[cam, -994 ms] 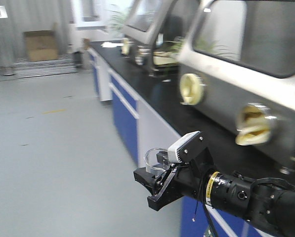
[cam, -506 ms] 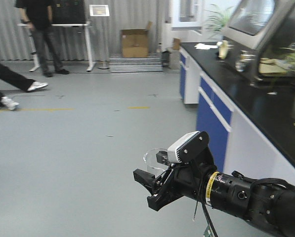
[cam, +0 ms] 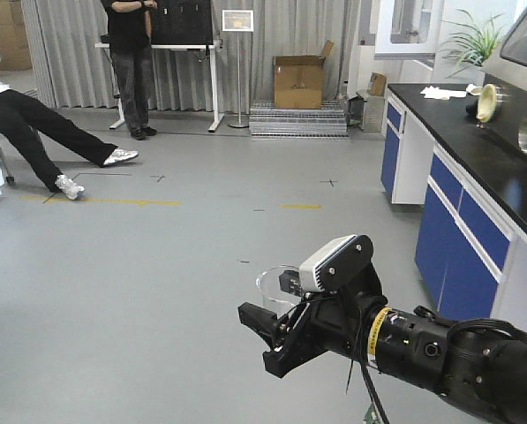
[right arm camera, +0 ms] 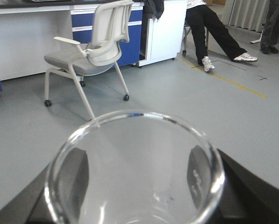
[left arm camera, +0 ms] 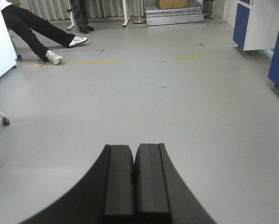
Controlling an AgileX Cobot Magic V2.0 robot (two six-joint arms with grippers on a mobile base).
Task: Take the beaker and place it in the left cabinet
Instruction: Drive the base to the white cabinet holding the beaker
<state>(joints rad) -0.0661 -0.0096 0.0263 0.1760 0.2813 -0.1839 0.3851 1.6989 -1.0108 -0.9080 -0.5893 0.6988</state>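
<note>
The beaker (cam: pixel 276 284) is a small clear glass cylinder held in my right gripper (cam: pixel 263 337), which is shut on it well above the grey floor. In the right wrist view the beaker's open rim (right arm camera: pixel 134 177) fills the lower frame, with a black finger (right arm camera: pixel 76 179) pressed on each side. My left gripper (left arm camera: pixel 133 161) is shut and empty, its two pads touching, pointing out over bare floor. The left cabinet is at the left edge of the front view.
A black-topped lab bench with blue doors (cam: pixel 462 190) runs along the right. A cardboard box (cam: pixel 298 81), a standing person (cam: pixel 131 62) and a seated person's legs (cam: pixel 42 132) are at the back. An office chair (right arm camera: pixel 90 51) stands beyond the beaker.
The front view has swung left: the bench and glove boxes slid off to the right, and open floor and people came in. The right gripper still holds the beaker the same way.
</note>
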